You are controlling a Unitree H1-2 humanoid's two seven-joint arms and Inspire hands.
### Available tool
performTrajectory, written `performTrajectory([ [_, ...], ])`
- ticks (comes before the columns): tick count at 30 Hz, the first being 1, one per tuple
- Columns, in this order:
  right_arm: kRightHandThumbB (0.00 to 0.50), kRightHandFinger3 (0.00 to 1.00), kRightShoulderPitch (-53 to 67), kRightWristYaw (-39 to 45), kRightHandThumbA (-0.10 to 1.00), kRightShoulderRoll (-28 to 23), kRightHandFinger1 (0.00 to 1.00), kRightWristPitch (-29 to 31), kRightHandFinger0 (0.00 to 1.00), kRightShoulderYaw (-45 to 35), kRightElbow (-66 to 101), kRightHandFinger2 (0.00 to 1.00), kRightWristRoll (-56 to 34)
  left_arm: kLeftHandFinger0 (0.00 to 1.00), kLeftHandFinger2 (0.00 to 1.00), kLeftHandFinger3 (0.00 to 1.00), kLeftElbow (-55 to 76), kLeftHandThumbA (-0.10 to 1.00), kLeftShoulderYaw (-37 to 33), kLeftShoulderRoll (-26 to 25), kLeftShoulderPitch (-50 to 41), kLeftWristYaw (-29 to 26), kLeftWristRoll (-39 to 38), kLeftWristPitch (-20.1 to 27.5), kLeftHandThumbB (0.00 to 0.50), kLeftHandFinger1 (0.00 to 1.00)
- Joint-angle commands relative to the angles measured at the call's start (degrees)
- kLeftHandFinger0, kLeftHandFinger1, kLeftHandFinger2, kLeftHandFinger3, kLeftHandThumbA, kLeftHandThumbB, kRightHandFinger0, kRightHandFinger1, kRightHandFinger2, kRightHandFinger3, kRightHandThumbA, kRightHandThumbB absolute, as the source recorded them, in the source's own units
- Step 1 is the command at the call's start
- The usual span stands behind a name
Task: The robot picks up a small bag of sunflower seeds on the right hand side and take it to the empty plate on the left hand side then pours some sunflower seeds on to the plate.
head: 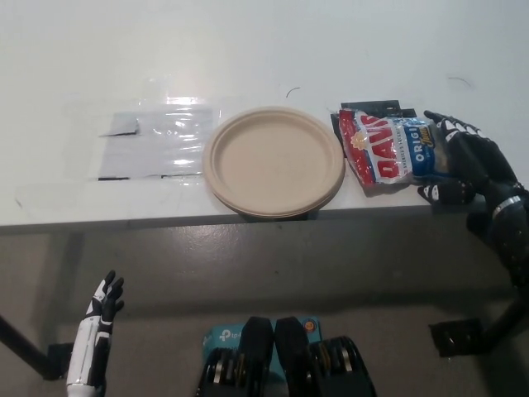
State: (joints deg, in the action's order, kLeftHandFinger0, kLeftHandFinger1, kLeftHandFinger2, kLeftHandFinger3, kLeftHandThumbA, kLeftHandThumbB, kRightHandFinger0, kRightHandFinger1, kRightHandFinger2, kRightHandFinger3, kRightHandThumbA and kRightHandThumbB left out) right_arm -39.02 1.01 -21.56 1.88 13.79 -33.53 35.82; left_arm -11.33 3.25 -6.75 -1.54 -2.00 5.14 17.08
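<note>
One white table (248, 50) carries a round beige paper plate (274, 160), bare, with a red-and-blue sunflower seed bag (388, 149) lying just right. Black right hand (464, 165) curls around the bag's right end. White left hand (95, 335) hangs low, fingers apart.

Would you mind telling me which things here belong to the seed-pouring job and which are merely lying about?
Part of the job:
- bag of sunflower seeds, at the table's right
- paper plate, empty, left of the bag
- right hand, around the bag's right end

Just lying about:
- clear plastic sheet, left of the plate
- left hand, resting low, below the table edge
</note>
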Motion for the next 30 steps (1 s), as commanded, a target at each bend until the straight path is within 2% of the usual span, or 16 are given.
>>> performTrajectory([
  [1,0.483,1.00,-3.80,-2.54,0.99,-0.10,1.00,1.77,1.00,0.68,-1.49,1.00,0.44,1.00,1.00,1.00,-0.05,1.00,0.32,-0.49,0.58,-0.39,-0.26,2.59,0.333,1.00],
  [7,0.471,1.00,-4.83,-2.65,0.98,0.70,1.00,1.72,1.00,1.00,-2.48,1.00,-0.31,1.00,1.00,1.00,0.31,1.00,0.35,-0.51,0.93,-0.76,0.42,2.14,0.329,1.00],
  [12,0.466,1.00,-5.50,-3.70,0.97,1.10,1.00,2.41,1.00,1.55,-3.58,1.00,0.30,1.00,1.00,1.00,0.77,1.00,0.50,-0.29,0.83,-0.49,-0.39,1.51,0.345,1.00],
  [14,0.469,1.00,-6.01,-3.97,0.97,1.25,1.00,2.63,1.00,2.18,-4.82,1.00,0.72,1.00,1.00,1.00,0.59,1.00,0.60,-0.27,0.84,-0.19,-1.19,2.25,0.323,1.00],
  [18,0.471,1.00,-6.84,-3.80,0.94,1.54,1.00,0.50,1.00,3.27,-7.80,1.00,1.38,1.00,1.00,1.00,0.69,1.00,0.61,-0.22,0.87,-0.14,-1.31,1.91,0.326,1.00],
  [21,0.499,1.00,-8.02,-5.31,0.84,2.14,1.00,-1.13,1.00,4.73,-12.65,1.00,2.78,1.00,1.00,1.00,0.77,1.00,0.61,-0.26,0.90,0.00,-1.59,2.18,0.335,1.00],
  [22,0.500,1.00,-8.68,-6.41,0.74,2.62,1.00,-2.13,1.00,5.29,-15.13,1.00,3.44,1.00,1.00,1.00,0.74,1.00,0.63,-0.28,0.86,0.02,-1.67,2.35,0.323,1.00],
  [23,0.500,1.00,-9.27,-7.59,0.70,2.95,1.00,-2.63,1.00,5.81,-17.09,1.00,3.92,1.00,1.00,1.00,0.55,1.00,0.64,-0.30,0.90,0.04,-1.76,2.59,0.320,1.00],
  [24,0.500,1.00,-10.02,-8.68,0.58,3.43,1.00,-3.43,1.00,6.19,-19.45,1.00,4.19,1.00,1.00,1.00,0.41,1.00,0.66,-0.30,0.91,0.11,-1.95,2.77,0.304,1.00],
  [25,0.464,1.00,-11.58,-12.15,0.36,4.45,0.82,-4.82,0.61,7.06,-24.65,1.00,4.98,1.00,1.00,1.00,0.33,1.00,0.71,-0.22,0.91,0.07,-2.09,2.91,0.290,1.00],
  [26,0.347,1.00,-12.55,-14.09,0.17,4.64,0.60,-6.38,0.43,9.81,-27.67,0.92,7.80,1.00,1.00,1.00,0.35,1.00,0.71,-0.23,0.92,0.10,-2.12,2.96,0.297,1.00],
  [27,0.344,0.97,-13.37,-16.65,-0.04,5.00,0.41,-6.99,0.26,11.87,-30.96,0.69,9.45,1.00,1.00,1.00,0.32,1.00,0.70,-0.25,0.94,0.11,-2.13,3.03,0.300,1.00],
  [28,0.342,0.85,-14.28,-17.93,-0.10,5.53,0.29,-6.66,0.15,12.67,-33.01,0.57,9.34,1.00,1.00,1.00,0.40,1.00,0.90,-0.41,1.03,0.01,-2.18,3.01,0.302,1.00],
  [29,0.321,0.55,-14.42,-20.73,-0.10,6.03,0.16,-5.10,0.04,12.84,-36.43,0.34,8.57,1.00,1.00,1.00,0.71,1.00,0.90,-0.36,0.89,-0.09,-2.05,2.88,0.295,1.00],
  [30,0.312,0.39,-13.99,-24.06,-0.10,6.36,0.06,-2.65,0.00,12.58,-39.51,0.20,7.24,1.00,1.00,1.00,0.86,1.00,1.07,-0.30,0.90,-0.30,-2.12,3.15,0.304,1.00],
])
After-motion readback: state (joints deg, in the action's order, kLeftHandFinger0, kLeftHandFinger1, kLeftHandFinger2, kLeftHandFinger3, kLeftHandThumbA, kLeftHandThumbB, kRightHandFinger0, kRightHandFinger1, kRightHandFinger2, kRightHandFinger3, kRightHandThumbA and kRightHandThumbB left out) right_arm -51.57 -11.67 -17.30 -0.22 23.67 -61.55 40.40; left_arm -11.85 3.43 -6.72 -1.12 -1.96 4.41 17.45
